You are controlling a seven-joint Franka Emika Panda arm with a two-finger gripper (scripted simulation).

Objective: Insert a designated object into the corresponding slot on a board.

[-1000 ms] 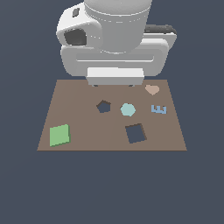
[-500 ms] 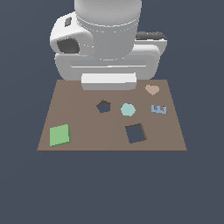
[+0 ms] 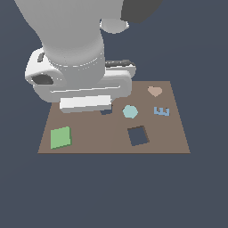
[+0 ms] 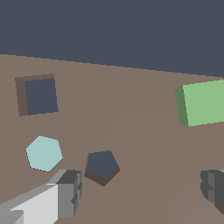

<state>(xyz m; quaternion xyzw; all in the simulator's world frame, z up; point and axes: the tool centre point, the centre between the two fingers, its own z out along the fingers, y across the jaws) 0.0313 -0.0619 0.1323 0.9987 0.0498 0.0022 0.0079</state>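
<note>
Approaching: I have the arm over the far-left part of the board point(image 3: 111, 142), and the block is not yet gripped.
Pincer: the pincer point(image 4: 140, 192) is spread wide and holds nothing; in the wrist view one finger point(image 4: 65, 192) shows at one edge and the other at the opposite edge, with bare board between them.
Block: the green block point(image 3: 60, 137) lies flat on the board near the corner at the exterior view's left, on the near side, untouched.
Slot: the square slot point(image 3: 138, 135) sits well apart from the block, toward the exterior view's right; it is empty.
Key relation: in the exterior view the block lies nearer the camera and a little left of the arm's body; in the wrist view the block point(image 4: 203, 103) is off to one side, outside the gap between the fingers, so I judge the pincer must shift toward it before descending.
Axis: the block is square, so it has no long axis; I would line the fingers up with a pair of its flat sides.
Nearby: the pentagon hole point(image 4: 101, 165) and the hexagon point(image 4: 43, 153) are closer to the pincer than the block is.
</note>
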